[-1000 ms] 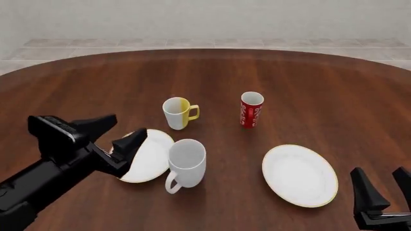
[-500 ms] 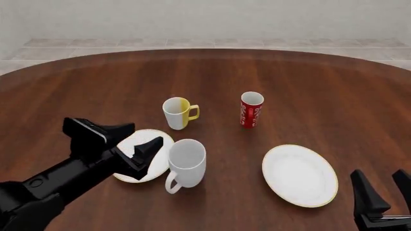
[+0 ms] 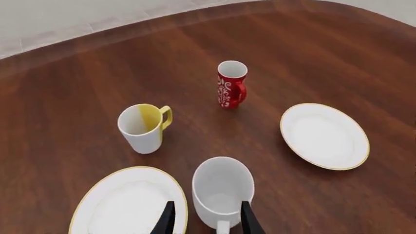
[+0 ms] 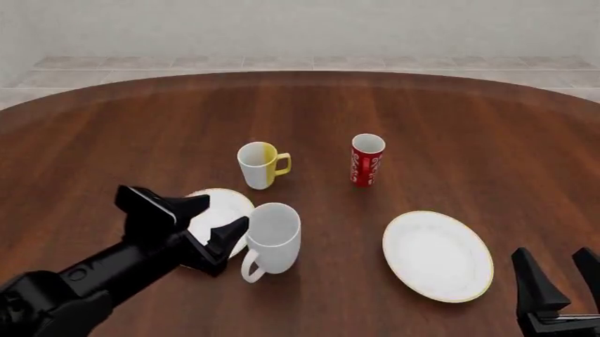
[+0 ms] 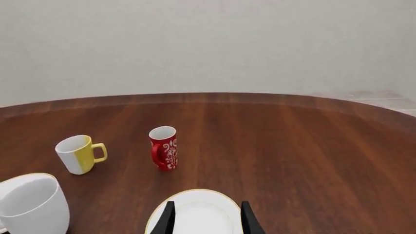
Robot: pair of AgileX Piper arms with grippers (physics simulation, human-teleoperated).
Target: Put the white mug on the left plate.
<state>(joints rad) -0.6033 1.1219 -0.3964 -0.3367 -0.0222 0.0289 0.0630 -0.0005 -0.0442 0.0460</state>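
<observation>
Dark brown wooden table (image 4: 450,126), rounded far edge, pale tiled floor and plain wall behind.

White mug (image 4: 271,237): upright on the table, handle toward the near edge, mouth open upward. Sits just right of the left plate (image 4: 223,203); from the front view its base appears to meet or overlap that plate's right rim, cannot tell which. Left wrist view shows mug and plate side by side with a thin strip of wood between them at table level.

Left gripper (image 4: 215,219): fingers apart, nothing held. Arm comes in low from the near left, over the near part of the left plate. One fingertip lies over the plate, the other just beside the mug's left wall; contact cannot be told. In the left wrist view the two fingers (image 3: 166,222) frame the mug's near side and handle.

Right gripper (image 4: 563,272): at the near right corner, fingers apart, empty, well apart from the mug. Right wrist view: fingertips overlap the far part of the right plate (image 4: 437,255) in the picture, but the gripper is beside the plate, not over it.

Other items: white-and-yellow mug (image 4: 258,165) upright behind the left plate, handle to the right. Red patterned cup (image 4: 367,160) upright, right of it, behind the right plate.
</observation>
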